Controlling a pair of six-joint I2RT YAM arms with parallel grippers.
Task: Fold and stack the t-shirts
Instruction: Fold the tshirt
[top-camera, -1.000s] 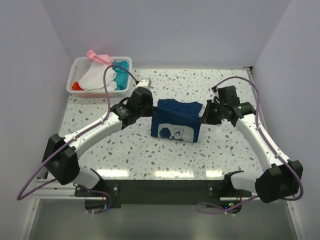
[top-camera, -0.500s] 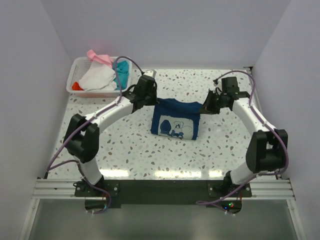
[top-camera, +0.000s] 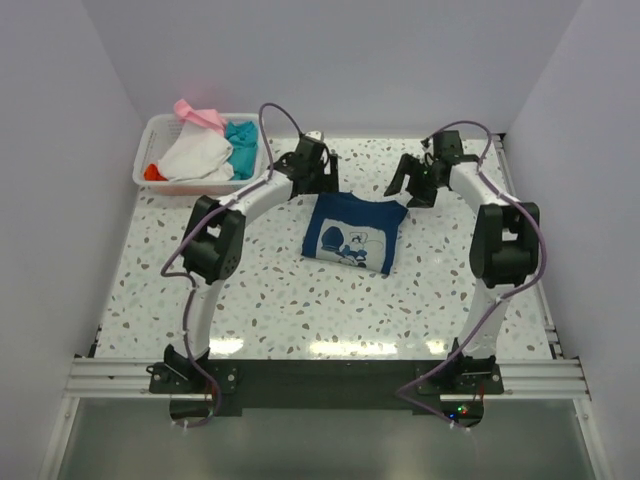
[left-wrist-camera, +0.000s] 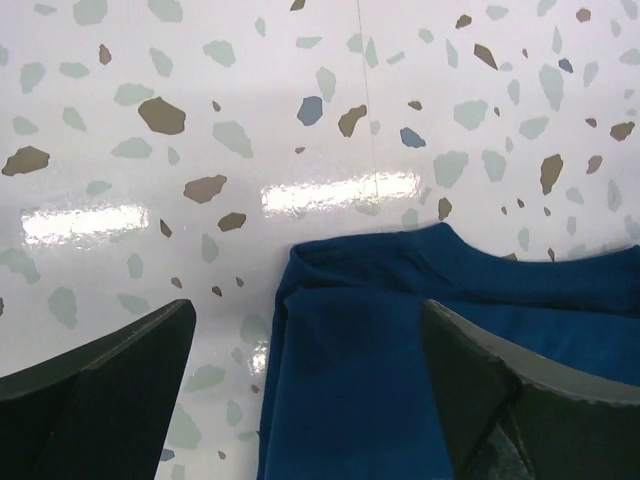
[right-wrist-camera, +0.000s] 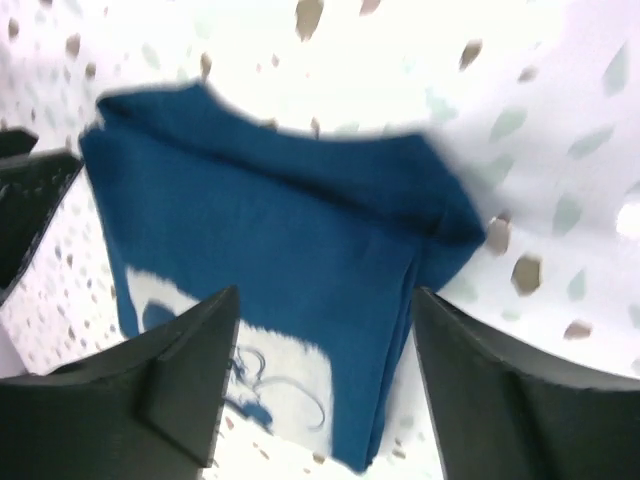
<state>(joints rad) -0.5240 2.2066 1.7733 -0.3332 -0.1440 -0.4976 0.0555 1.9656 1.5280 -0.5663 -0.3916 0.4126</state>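
Folded navy t-shirt lies on the tabletop between left claw and right claw, both wide open and empty; light, limp cloth, best pinched at its doubled far corners.

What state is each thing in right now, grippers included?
navy t-shirt: folded, lying flat, print up, not gripped.
left gripper: jaws open, empty, above the shirt's corner.
right gripper: jaws open, empty, above the shirt.
basket: upright, holding unfolded tees.
white tee: crumpled in basket.
teal tee: crumpled in basket.
orange-red tee: crumpled, mostly buried.
pink tee: draped over the far rim.
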